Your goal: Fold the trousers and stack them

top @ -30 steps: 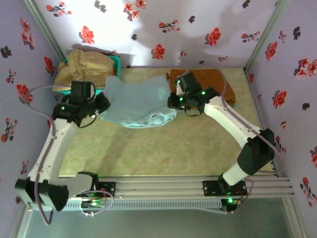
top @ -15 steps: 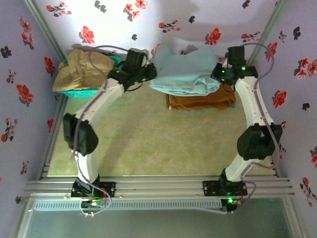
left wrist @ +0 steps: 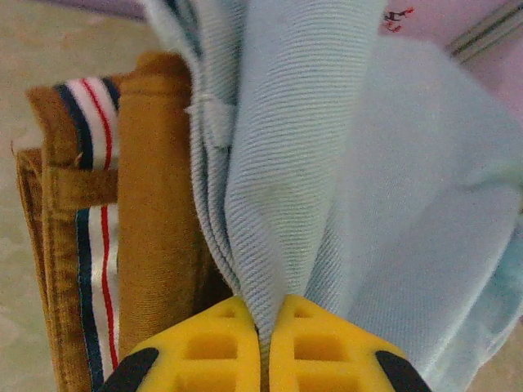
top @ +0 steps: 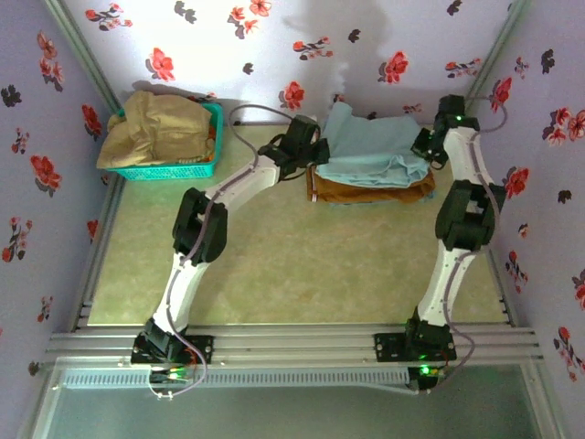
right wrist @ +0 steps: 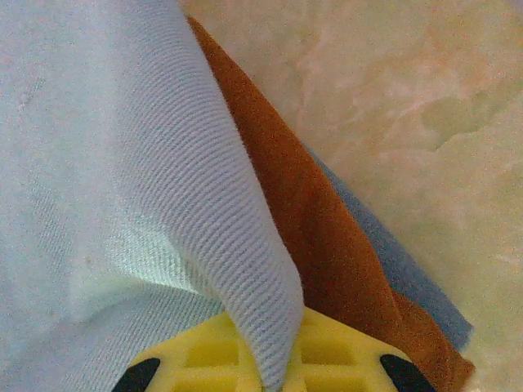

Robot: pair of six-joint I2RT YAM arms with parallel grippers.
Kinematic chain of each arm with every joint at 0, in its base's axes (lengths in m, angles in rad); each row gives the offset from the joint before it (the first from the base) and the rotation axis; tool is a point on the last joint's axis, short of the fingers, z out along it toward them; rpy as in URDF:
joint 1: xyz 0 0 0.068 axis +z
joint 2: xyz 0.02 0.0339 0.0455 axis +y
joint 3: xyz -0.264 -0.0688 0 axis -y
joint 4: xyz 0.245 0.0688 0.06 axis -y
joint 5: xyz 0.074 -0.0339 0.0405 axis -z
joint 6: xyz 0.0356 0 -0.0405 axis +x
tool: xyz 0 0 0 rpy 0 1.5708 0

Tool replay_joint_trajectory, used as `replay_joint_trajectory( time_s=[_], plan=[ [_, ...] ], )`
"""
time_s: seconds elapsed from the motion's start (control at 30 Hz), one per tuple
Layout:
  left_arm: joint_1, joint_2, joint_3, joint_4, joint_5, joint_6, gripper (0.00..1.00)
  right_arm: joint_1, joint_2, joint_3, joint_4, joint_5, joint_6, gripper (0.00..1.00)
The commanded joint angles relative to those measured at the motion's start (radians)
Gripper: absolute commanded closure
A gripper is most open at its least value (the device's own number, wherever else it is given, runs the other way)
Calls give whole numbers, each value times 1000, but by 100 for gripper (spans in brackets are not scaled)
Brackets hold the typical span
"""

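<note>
Trousers folded, draped over brown garment, back of table, right of centre. Left gripper and right gripper each pinch a fabric edge. Risk: uneven release or snagged cloth could drag the fold askew, off the stack.
</note>
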Motion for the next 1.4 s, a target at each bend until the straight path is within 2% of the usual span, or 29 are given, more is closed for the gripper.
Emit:
replay_joint_trajectory(
  time_s=[0.0,0.07,0.1,0.13,0.17,0.2,0.3,0.43,0.57,0.63,0.67,0.73,0.77,0.8,0.87,1.13,1.23,1.37],
  plan=[
    [30,-8,-104,55,-62,-55,100,-44,42,32,27,134,5,95],
    [33,-44,-190,97,-70,-84,83,-46,43,14,37,149,14,81],
    [38,-64,-229,115,-71,-103,80,-47,41,9,35,158,21,70],
    [43,-85,-267,130,-71,-124,73,-49,39,7,31,170,24,62],
    [46,-100,-292,136,-69,-136,61,-49,36,5,23,186,32,57],
    [48,-117,-315,132,-69,-150,50,-51,31,3,16,192,38,53],
    [50,-173,-392,164,-49,-172,45,-49,-18,-26,22,183,45,47],
    [51,-253,-414,155,-30,-159,29,-22,-156,-123,56,192,62,42],
    [54,-279,-292,21,-29,-90,28,44,-290,-246,123,205,75,41],
    [53,-236,-147,-101,-27,-32,35,81,-326,-296,177,155,99,47],
    [50,-201,-64,-158,-26,1,42,100,-329,-314,209,121,110,57],
    [46,-119,85,-234,-10,46,57,131,-302,-306,230,84,138,86],
    [45,-70,165,-262,17,62,63,142,-278,-294,232,59,145,96],
    [45,-20,238,-283,48,73,69,149,-254,-283,231,41,159,100],
    [44,64,351,-278,133,87,76,154,-224,-292,251,-5,186,100],
    [41,327,569,-22,391,6,72,158,-269,-552,393,-55,247,100],
    [41,352,559,51,396,-38,67,158,-275,-614,427,-77,252,100],
    [63,341,490,46,199,-67,65,158,-295,-663,454,-99,259,100]
  ],
)
